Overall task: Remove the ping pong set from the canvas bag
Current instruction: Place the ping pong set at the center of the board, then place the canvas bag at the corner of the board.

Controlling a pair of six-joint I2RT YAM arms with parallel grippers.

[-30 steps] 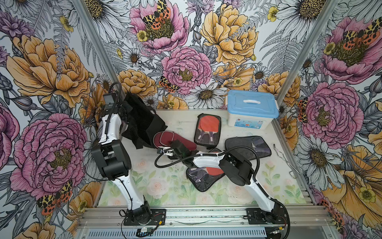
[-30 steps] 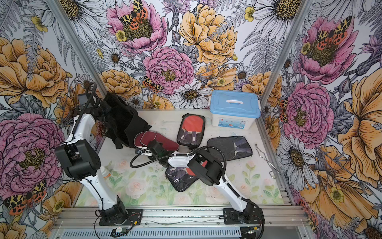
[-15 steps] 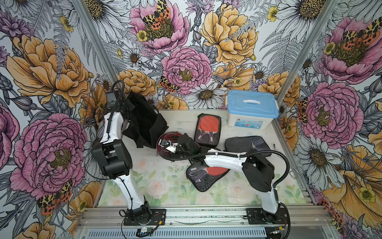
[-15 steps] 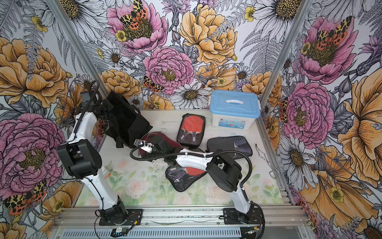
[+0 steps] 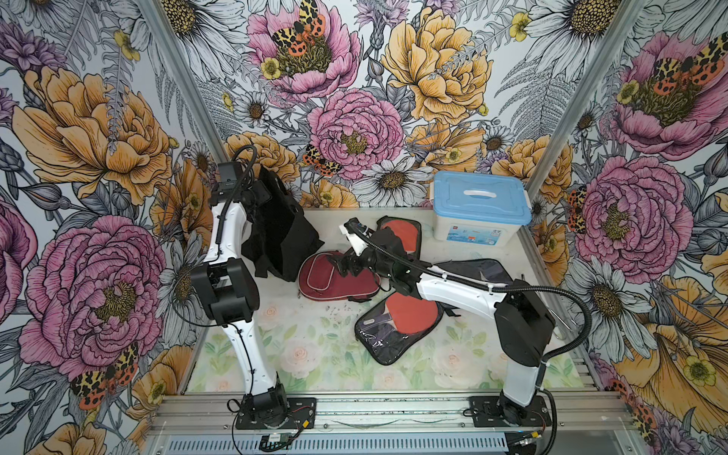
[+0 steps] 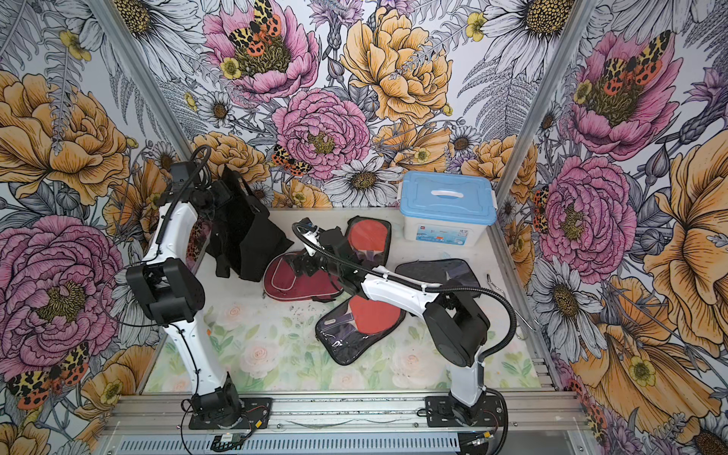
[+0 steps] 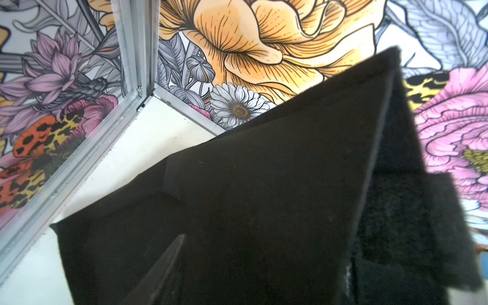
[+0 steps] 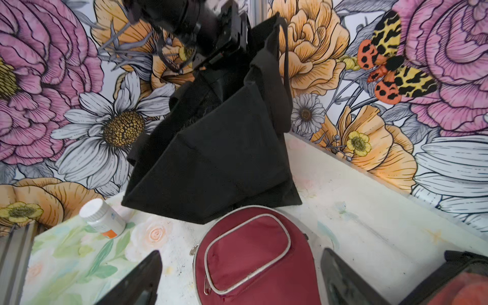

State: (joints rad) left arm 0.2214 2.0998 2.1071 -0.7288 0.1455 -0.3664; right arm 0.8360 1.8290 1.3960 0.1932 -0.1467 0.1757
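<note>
Both top views are brightly and evenly lit from above; only faint, soft shadows are cast on the table (image 5: 315,354) beneath the arms; small glints are seen on the clear front of the nearest paddle case (image 5: 376,335); the frame posts (image 5: 188,78) are splayed outward by wide-angle distortion. In the left wrist view the canvas bag (image 7: 264,198) is rendered as nearly featureless black, its nearest edges blurred; in the right wrist view the fingers (image 8: 137,280) of the right gripper (image 8: 240,250) are out of focus, while the wallpaper (image 8: 369,79) is kept sharp.

Four paddle cases (image 5: 323,275), one bag (image 5: 283,232), box (image 5: 478,197), bottle (image 8: 103,217)
</note>
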